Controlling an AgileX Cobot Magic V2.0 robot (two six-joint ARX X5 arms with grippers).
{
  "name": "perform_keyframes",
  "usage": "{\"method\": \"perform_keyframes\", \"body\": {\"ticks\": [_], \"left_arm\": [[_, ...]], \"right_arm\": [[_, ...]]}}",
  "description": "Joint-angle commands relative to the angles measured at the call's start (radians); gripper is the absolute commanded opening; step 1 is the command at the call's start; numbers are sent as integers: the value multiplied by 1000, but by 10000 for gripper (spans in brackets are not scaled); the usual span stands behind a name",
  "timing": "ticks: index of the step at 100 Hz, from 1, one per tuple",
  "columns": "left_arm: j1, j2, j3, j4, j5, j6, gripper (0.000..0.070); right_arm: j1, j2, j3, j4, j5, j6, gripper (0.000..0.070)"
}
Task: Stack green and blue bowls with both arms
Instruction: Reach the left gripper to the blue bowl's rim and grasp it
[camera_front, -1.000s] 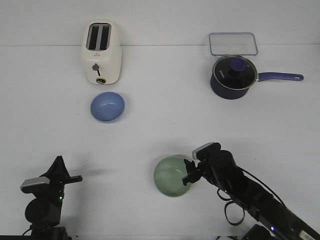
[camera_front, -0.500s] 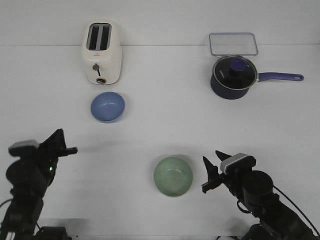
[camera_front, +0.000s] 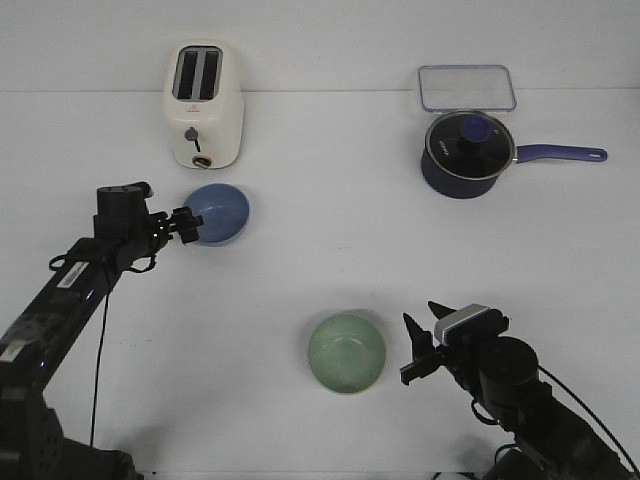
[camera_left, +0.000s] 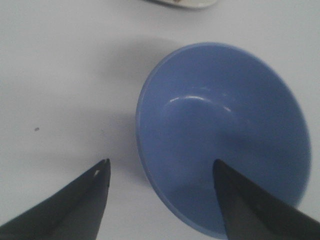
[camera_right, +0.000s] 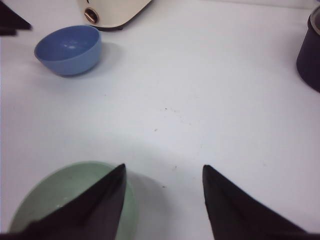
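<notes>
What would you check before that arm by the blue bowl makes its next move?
1. Left gripper open: ok.
2. Blue bowl rim below its fingers, no finger inside yet: ok.
3. Blue bowl upright and empty: ok.
4. Green bowl upright, empty, ready to receive: ok.
5. Right gripper open, beside the green bowl, not holding it: ok.
6. Toaster clear of the lift path: cannot tell.

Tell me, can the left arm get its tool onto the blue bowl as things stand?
Probably yes. The left tool is open and lined up above the blue bowl's near rim, no finger inside yet. Nothing blocks it; the toaster stands behind.
</notes>
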Motion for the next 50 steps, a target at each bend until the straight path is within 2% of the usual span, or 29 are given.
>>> {"method": "perform_keyframes", "body": {"ticks": [1,24,29,36,39,50], "left_arm": [[-7,56,41,10,3,14,383],[-20,172,71,71,-1,16,363],[-20,179,71,82,-3,16,277],[-20,182,71,89,-3,17,71],[-20,183,71,88,-4,21,4],[-20,183,71,79,-5,29,11]], "right_arm": [[9,6,5,10,5,-9,322],[9,6,5,10,5,-9,322],[9,6,5,9,5,-8,322],[9,6,5,9,4,-8,322],[9,6,5,9,4,-8,322],[9,6,5,9,5,-6,322]]}}
